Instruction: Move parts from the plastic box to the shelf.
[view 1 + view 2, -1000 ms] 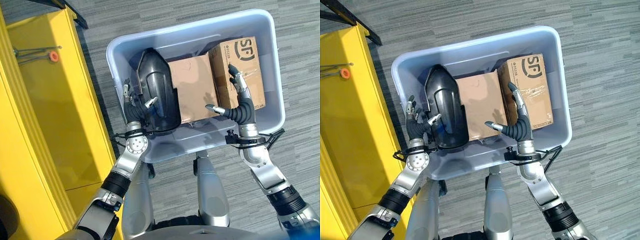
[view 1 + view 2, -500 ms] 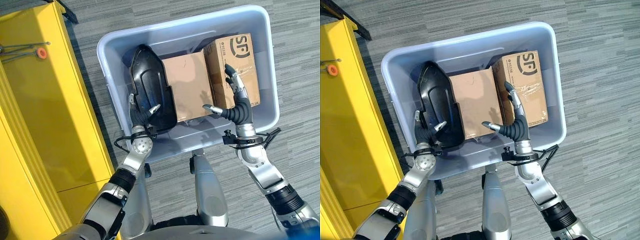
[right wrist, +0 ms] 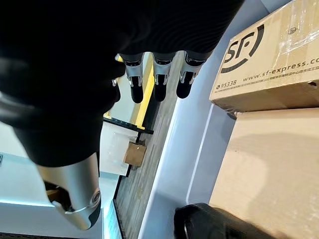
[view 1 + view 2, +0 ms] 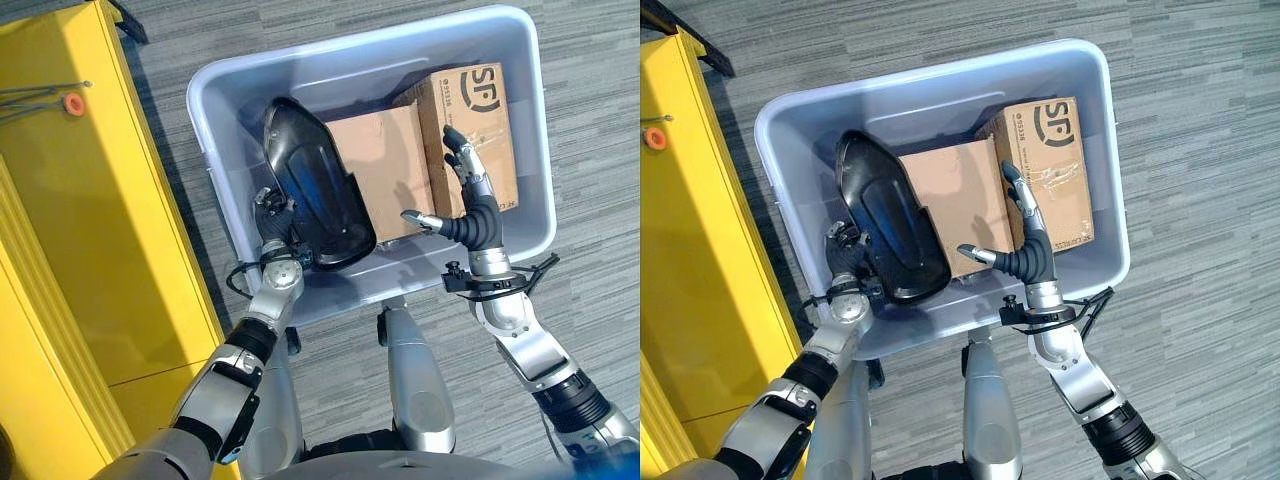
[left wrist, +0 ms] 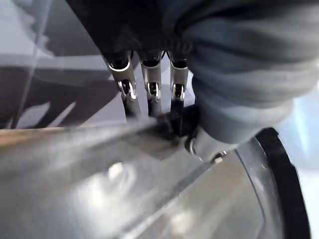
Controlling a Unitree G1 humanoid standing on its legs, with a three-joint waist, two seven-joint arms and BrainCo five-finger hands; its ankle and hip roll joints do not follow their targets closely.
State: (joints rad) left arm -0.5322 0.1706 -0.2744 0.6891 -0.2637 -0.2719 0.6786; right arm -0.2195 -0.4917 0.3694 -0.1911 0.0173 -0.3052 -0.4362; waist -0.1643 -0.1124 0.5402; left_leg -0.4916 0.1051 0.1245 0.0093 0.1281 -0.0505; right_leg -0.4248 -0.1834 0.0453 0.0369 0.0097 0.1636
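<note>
Left hand (image 4: pixel 273 215) is pressed against the near left edge of the black part (image 4: pixel 316 195), with its fingers in view, curling at that edge; right hand (image 4: pixel 462 200) is held with fingers straight and thumb spread, clamped on nothing, above the seam between the two cartons.

Beside the plastic box's left wall the yellow shelf (image 4: pixel 95 220) is seen, broad, flat and smooth; the plastic box (image 4: pixel 375 60), a pale grey rounded tub, is set on grey striped carpet; inside it, the black part is lying at the left, glossy, moulded, pointed at its far end, with its long axis running from near edge to far edge; the plain carton (image 4: pixel 378 170) lies in the middle and the printed carton (image 4: pixel 478 130) at the right, both matt cardboard.

The left hand is judged the nearer to the black part, the part lying just to that hand's right.
</note>
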